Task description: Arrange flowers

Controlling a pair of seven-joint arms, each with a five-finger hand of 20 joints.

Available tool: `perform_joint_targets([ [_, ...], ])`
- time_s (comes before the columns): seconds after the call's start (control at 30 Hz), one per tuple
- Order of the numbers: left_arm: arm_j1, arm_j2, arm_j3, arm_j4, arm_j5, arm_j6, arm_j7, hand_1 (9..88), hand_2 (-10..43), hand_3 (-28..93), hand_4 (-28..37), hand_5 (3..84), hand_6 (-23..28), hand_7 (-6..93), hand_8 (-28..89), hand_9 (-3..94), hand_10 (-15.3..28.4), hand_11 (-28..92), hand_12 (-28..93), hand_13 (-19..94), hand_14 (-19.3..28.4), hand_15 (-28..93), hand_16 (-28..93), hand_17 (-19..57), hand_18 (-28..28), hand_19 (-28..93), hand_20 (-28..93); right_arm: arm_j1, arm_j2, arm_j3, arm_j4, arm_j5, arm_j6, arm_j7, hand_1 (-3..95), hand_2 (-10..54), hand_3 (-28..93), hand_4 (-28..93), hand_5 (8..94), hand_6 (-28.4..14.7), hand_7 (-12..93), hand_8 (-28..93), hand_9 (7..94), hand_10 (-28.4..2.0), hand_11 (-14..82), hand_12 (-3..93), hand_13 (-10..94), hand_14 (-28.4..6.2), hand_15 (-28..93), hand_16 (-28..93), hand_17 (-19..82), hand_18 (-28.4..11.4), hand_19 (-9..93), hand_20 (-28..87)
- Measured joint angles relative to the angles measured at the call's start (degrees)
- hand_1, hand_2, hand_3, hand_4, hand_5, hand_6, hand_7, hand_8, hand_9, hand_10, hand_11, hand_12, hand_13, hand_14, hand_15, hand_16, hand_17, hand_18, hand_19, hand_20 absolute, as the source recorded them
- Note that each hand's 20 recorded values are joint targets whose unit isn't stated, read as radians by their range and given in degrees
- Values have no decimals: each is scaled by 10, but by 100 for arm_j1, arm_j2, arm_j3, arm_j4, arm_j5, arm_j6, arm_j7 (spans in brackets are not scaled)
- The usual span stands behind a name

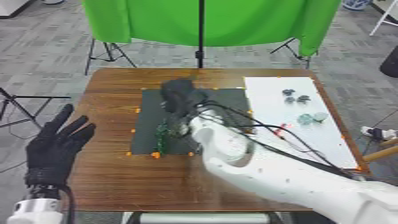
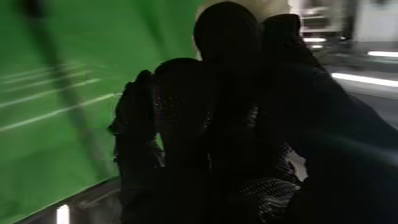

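In the head view my right hand (image 1: pixel 180 95) is over the upper part of the black mat (image 1: pixel 147 107), blurred. The right wrist view has the same hand (image 2: pixel 209 125) with its fingers fairly straight and close together, nothing clearly held. A narrow dark green item (image 1: pixel 162 136), too small to identify surely, is on the mat's left part, nearer the front than that hand. Small dark blue-grey flowers (image 1: pixel 303 98) and pale teal ones (image 1: pixel 306 119) lie on the white board (image 1: pixel 275 90). My left hand (image 1: pixel 53 152) is open at the table's left side.
The right forearm crosses the mat and the board's near part, hiding some of both. A small red item (image 1: pixel 282 129) lies beside its cables. Orange markers edge the mat on the brown table (image 1: pixel 115 180). Beyond the table hangs a green cloth (image 1: pixel 151 22) on a stand.
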Motion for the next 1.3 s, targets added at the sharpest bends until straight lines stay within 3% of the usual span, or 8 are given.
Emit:
perform_joint_targets([
  [0.23,-632,254,163,172,16,-28,-72,197,87,762,-283,342,58,108,-102,337,185,196,98,235,280,466,-77,-92,284,562,113,280,-600,-927,90,430,-60,123,531,-95,655,-283,839,53,140,-19,862,-82,384,246,704,-65,751,204,249,-203,839,417],
  [0.57,-682,584,189,190,-68,-28,143,199,87,762,-283,341,58,107,-101,338,185,197,98,235,280,466,-77,-92,284,561,117,426,-570,-1047,331,368,-973,67,517,-95,590,-283,760,57,133,-40,823,-88,427,220,678,-66,766,202,231,-206,827,436],
  [0.67,-780,520,197,251,-26,-53,79,199,86,763,-283,341,58,108,-101,338,185,197,98,235,281,466,-77,-92,284,560,119,397,-595,-891,461,155,-1110,-156,481,-95,619,-283,735,60,139,-55,813,-93,444,208,668,-72,774,200,224,-208,823,443],
  [0.83,-1150,107,105,325,207,-151,-545,201,87,763,-283,342,58,108,-102,338,185,197,98,235,281,467,-77,-91,284,559,121,50,-703,-55,589,-262,-1536,-798,428,-95,687,-283,718,59,137,-105,805,-94,457,206,660,-78,783,199,214,-210,817,457],
  [0.93,-1229,-76,55,326,266,-193,-657,202,87,762,-283,342,59,107,-102,338,186,196,98,235,281,467,-77,-91,284,559,122,14,-712,7,585,-291,-1580,-802,412,-95,702,-283,712,60,141,-128,800,-94,463,205,657,-80,786,200,211,-212,814,464],
  [1.07,-1071,-12,76,307,197,-189,-331,202,86,764,-283,341,58,107,-102,338,185,196,98,235,281,468,-77,-91,284,558,123,142,-636,-385,460,-64,-1469,-475,400,-95,708,-283,708,59,142,-132,796,-95,469,206,653,-84,789,201,205,-215,812,471],
  [1.2,-709,322,155,261,20,-165,234,203,86,763,-283,341,58,108,-102,338,185,197,98,236,280,467,-77,-91,284,558,124,346,-546,-871,299,319,-1348,-171,384,-95,712,-283,701,55,141,-132,790,-98,476,208,649,-87,793,202,200,-218,809,479],
  [1.3,-549,491,164,245,-41,-147,268,202,86,763,-283,341,58,109,-102,338,185,198,98,235,279,467,-77,-91,284,558,125,330,-535,-844,276,323,-1340,-202,371,-95,709,-283,675,48,141,-130,780,-101,483,209,641,-90,798,203,194,-220,805,487],
])
